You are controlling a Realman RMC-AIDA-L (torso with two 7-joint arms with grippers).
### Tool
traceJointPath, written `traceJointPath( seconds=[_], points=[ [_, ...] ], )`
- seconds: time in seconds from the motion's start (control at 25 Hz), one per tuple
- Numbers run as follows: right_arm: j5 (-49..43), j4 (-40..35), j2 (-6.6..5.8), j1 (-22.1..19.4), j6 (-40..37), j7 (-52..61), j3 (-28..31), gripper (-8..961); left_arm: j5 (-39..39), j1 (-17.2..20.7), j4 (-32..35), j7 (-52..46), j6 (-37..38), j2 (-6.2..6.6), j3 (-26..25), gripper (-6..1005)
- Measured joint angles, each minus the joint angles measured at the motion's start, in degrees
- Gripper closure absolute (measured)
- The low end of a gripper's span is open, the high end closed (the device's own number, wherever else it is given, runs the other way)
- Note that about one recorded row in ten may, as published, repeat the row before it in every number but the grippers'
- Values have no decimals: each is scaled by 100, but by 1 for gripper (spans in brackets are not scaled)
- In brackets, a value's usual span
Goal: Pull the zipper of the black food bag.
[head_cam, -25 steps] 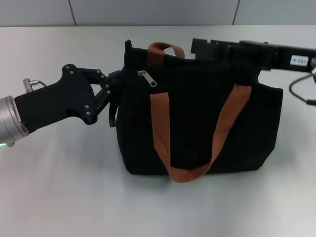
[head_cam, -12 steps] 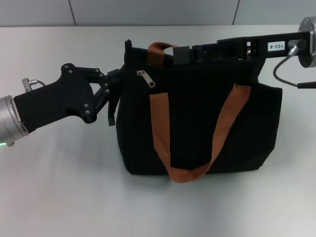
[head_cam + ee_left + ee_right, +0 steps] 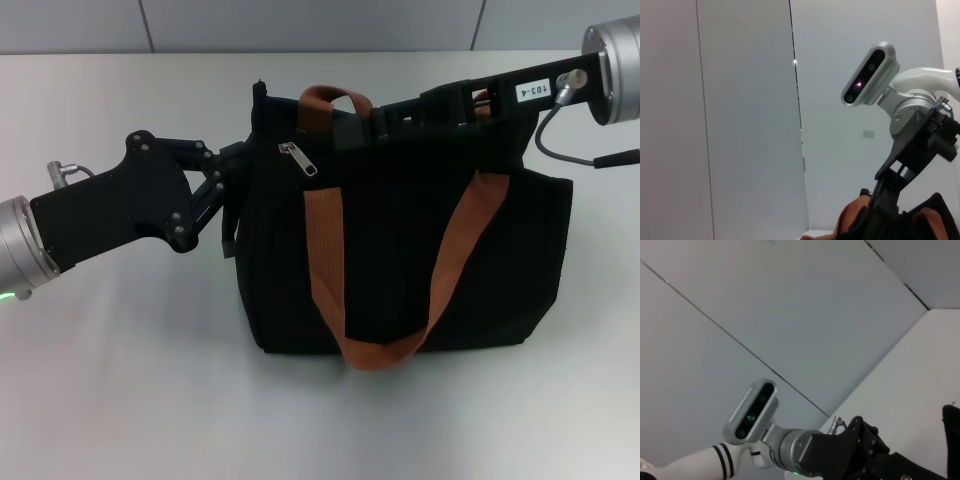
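The black food bag [image 3: 400, 240] looked like matt woven cloth, soft and slightly ribbed, soaking up the light. Its orange-brown straps [image 3: 325, 260] were coarse webbing, flat and dull. The zipper [image 3: 298, 157] was the one bright spot on it: small silver metal, gleaming. The left gripper [image 3: 235, 180] was matt black, hard plastic or painted metal I could not tell, dotted with small shiny screw heads, and it ran back into a brushed silver metal cuff [image 3: 22, 250]. The right gripper [image 3: 350, 125] had the same dull black finish, with a white paper-like label [image 3: 533, 90]. The tabletop [image 3: 120, 380] was smooth, pale and faintly satin.
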Motion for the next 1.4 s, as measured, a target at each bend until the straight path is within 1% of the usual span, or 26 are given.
traceJointPath(
  seconds=[0.2,0.4,0.64,0.88,1.04,1.4],
  points=[
    [-116,0,-12,96,64,37,-13,134,-64,1,-14,0,3,0,9,975],
    [-169,10,-14,152,180,65,-70,192,-72,9,-13,0,15,0,11,975],
    [-321,39,-14,241,289,186,-84,404,-72,7,-11,61,17,0,28,974],
    [-437,46,13,309,356,254,-104,500,-72,1,-11,61,17,-5,38,974],
    [-470,46,33,341,474,335,-224,564,-72,-1,-11,61,20,-7,38,974],
    [-471,44,77,386,597,413,-339,557,-71,-28,-60,164,27,-9,42,973]
  ],
)
